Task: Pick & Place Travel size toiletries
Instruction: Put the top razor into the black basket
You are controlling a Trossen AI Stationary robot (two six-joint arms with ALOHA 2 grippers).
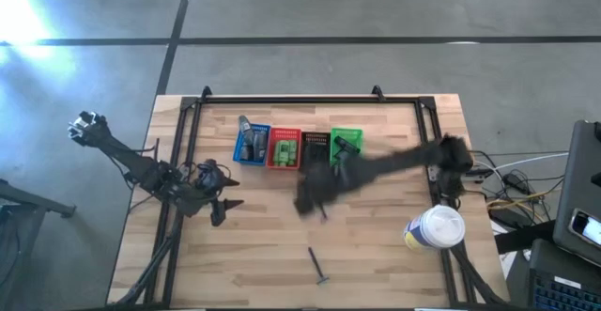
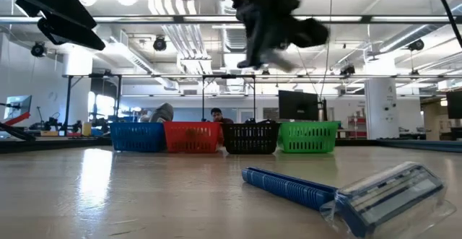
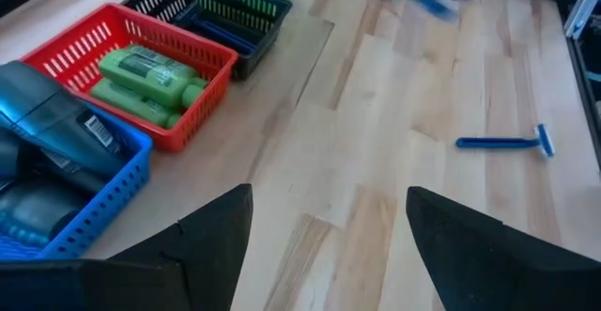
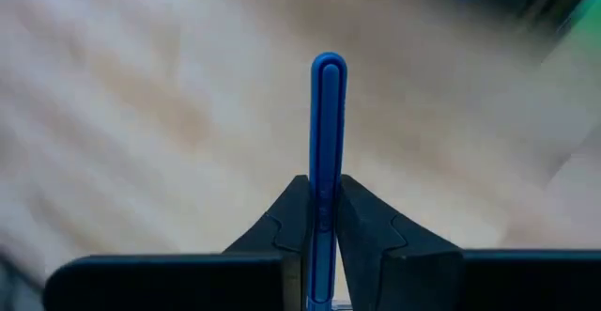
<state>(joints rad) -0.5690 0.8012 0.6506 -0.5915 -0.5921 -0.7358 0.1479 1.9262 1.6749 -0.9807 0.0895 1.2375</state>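
Note:
My right gripper (image 1: pixel 315 198) hangs in the air near the black basket (image 1: pixel 315 147), shut on a thin dark-blue razor (image 4: pixel 329 114). A second blue razor (image 1: pixel 318 266) lies flat on the table toward the near edge, and is seen close up in the low view (image 2: pixel 346 192). The red basket (image 3: pixel 141 76) holds bright green tubes (image 3: pixel 150 71). Grey bottles (image 3: pixel 42 123) lie in the blue basket (image 1: pixel 252 146). My left gripper (image 3: pixel 329 198) is open over bare table at the left, holding nothing. My right gripper pinches the razor's handle (image 4: pixel 329 165) between its two fingers (image 4: pixel 371 222). The fingers lie along the handle, whose rounded free end (image 4: pixel 329 65) sticks out past the fingertips. The razor's head is hidden behind the fingers. The gripper (image 2: pixel 267 29) is well above the table.
Four mesh baskets stand in a row near the far edge: blue, red, black, green (image 1: pixel 346 142). A large white tub (image 1: pixel 435 228) stands at the near right corner. A black frame (image 1: pixel 310 99) runs along the table's far and side edges. Bare wood lies between the baskets and the lying razor.

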